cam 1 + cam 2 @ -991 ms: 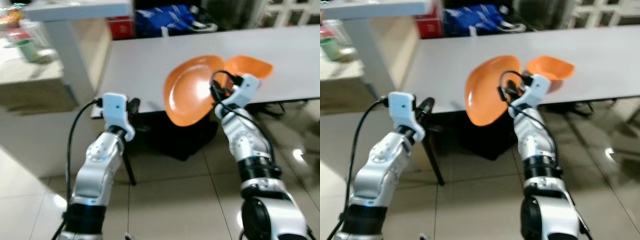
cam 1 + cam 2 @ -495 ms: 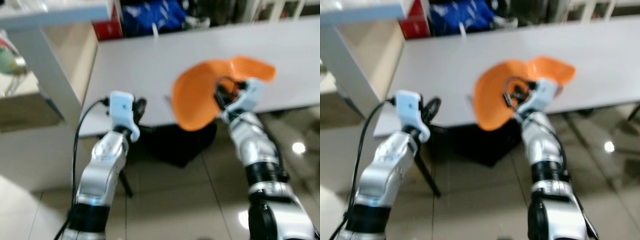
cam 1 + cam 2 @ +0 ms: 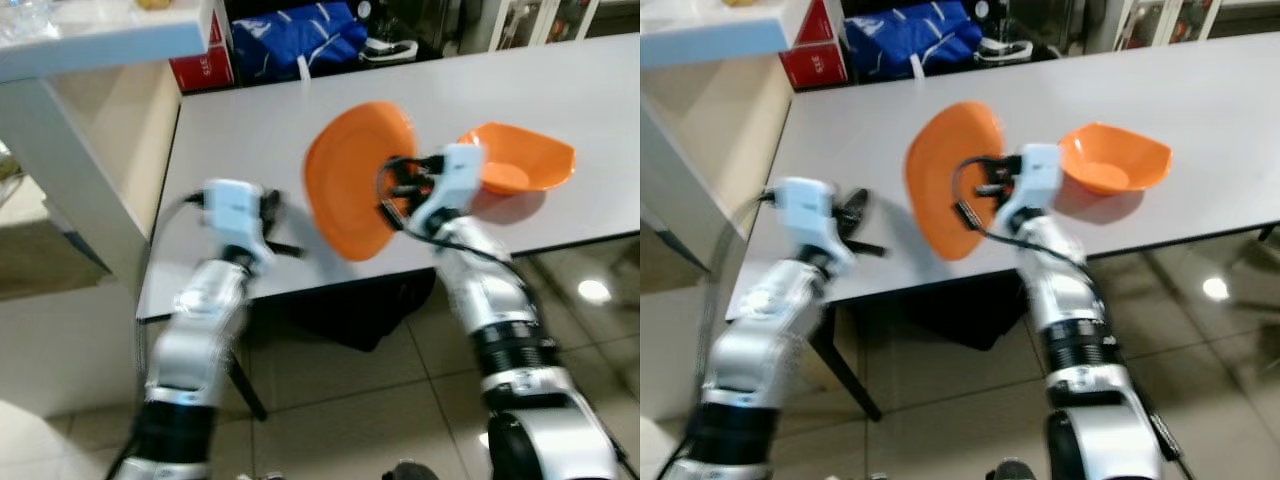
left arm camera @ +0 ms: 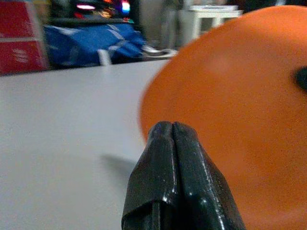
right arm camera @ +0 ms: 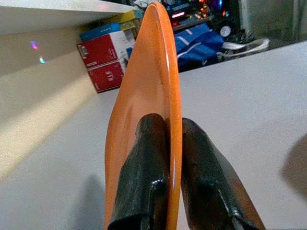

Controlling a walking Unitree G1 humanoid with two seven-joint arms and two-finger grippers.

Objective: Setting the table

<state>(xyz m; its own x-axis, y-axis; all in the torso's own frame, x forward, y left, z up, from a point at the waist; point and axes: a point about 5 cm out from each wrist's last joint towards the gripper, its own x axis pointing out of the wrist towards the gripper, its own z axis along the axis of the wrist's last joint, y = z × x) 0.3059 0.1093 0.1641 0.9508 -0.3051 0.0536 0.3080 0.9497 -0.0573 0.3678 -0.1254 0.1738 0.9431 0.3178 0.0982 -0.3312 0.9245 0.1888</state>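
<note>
one orange plate [image 3: 350, 180] on edge, upright

Bright overhead light, motion blur.

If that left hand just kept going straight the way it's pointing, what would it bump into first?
Most likely the orange plate, which the right hand holds on edge over the grey table. The left hand, fingers shut, points at its face, though the gap between them is hard to judge.

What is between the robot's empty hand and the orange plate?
Just bare grey table; the head views show the left gripper beside the plate.
</note>
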